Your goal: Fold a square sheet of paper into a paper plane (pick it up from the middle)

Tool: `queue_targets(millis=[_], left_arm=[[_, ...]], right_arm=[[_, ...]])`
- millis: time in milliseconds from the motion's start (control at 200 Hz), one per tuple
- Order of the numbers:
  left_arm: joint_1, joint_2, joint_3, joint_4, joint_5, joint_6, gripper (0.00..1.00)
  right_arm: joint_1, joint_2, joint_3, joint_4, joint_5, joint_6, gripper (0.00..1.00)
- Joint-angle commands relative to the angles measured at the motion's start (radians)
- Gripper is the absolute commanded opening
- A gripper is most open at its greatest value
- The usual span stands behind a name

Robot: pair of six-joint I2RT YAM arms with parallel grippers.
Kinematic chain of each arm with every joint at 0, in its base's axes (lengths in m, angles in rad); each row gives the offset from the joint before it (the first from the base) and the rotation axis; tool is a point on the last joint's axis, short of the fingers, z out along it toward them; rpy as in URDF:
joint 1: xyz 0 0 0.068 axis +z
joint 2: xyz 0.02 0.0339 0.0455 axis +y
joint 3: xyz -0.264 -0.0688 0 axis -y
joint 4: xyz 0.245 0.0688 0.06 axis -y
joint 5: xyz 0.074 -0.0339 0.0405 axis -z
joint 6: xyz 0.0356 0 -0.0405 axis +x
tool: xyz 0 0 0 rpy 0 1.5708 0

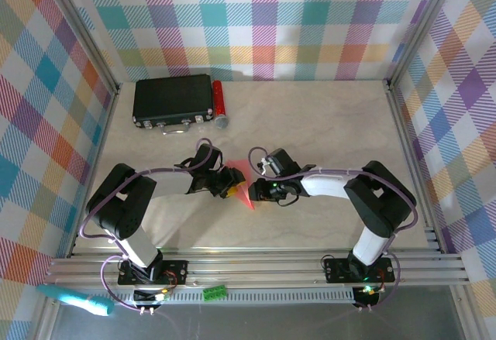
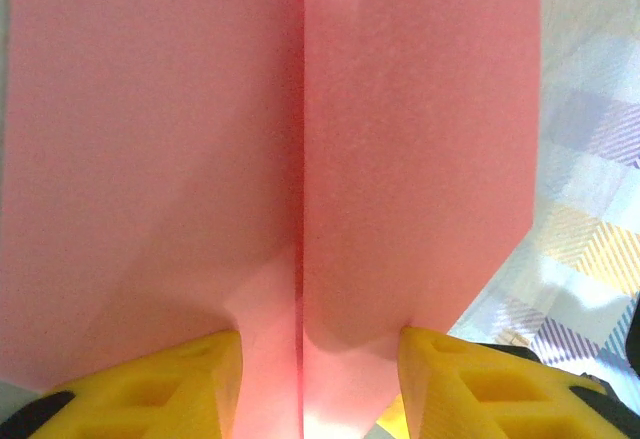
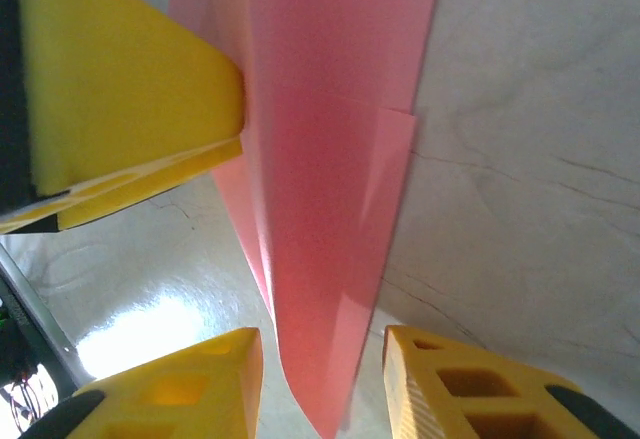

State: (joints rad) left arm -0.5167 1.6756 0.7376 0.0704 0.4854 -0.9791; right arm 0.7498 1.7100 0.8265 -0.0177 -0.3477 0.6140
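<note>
The folded pink paper (image 3: 330,209) runs down the middle over the pale table (image 3: 530,159). Its pointed tip sits between the right gripper's (image 3: 325,384) 2 spread yellow fingers, with a gap on each side. At far left, the left gripper's pad (image 3: 130,79) touches the paper's edge.

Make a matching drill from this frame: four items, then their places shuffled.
Items:
1 black box
2 red cylinder
3 pink paper
4 teal object

Places:
A just right of the box
B far-left corner of the table
C off it, past the near-left corner
D mid-table

Pairs: 1-B, 2-A, 3-D, 4-C
</note>
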Motion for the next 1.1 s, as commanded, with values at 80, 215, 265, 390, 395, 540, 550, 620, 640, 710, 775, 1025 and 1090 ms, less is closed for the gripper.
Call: queue_targets(millis=[80,215,265,390,395,540,550,620,640,710,775,1025,1090], left_arm=[[-0.011,0.064,-0.014,-0.155,-0.041,0.015,0.47],[-0.013,0.066,-0.008,-0.167,-0.041,0.020,0.48],[-0.014,0.066,-0.006,-0.171,-0.041,0.020,0.48],[-0.016,0.070,-0.004,-0.177,-0.039,0.022,0.48],[-0.016,0.071,-0.003,-0.177,-0.040,0.022,0.48],[-0.019,0.074,-0.004,-0.176,-0.039,0.022,0.48],[-0.019,0.075,-0.003,-0.176,-0.039,0.022,0.48],[-0.019,0.076,0.000,-0.176,-0.036,0.022,0.48],[-0.019,0.076,0.000,-0.177,-0.037,0.022,0.48],[-0.019,0.078,0.001,-0.177,-0.035,0.022,0.48],[-0.020,0.076,0.002,-0.178,-0.035,0.022,0.48],[-0.020,0.069,-0.001,-0.181,-0.034,0.021,0.49],[-0.020,0.066,0.000,-0.185,-0.036,0.020,0.49]], right_arm=[[0.024,0.028,0.036,0.027,0.013,-0.006,0.38],[0.029,0.043,0.046,0.031,0.018,-0.007,0.37],[0.032,0.051,0.051,0.034,0.018,-0.007,0.37],[0.041,0.068,0.065,0.036,0.025,-0.007,0.34],[0.042,0.069,0.066,0.037,0.025,-0.007,0.34],[0.046,0.086,0.076,0.041,0.048,-0.004,0.32],[0.046,0.089,0.076,0.043,0.049,-0.003,0.32],[0.047,0.094,0.079,0.045,0.064,-0.002,0.31],[0.047,0.094,0.080,0.046,0.069,-0.003,0.31],[0.046,0.096,0.080,0.051,0.086,-0.002,0.30],[0.047,0.101,0.080,0.056,0.090,-0.001,0.29],[0.047,0.106,0.079,0.083,0.085,0.007,0.24],[0.046,0.104,0.077,0.086,0.085,0.012,0.23]])
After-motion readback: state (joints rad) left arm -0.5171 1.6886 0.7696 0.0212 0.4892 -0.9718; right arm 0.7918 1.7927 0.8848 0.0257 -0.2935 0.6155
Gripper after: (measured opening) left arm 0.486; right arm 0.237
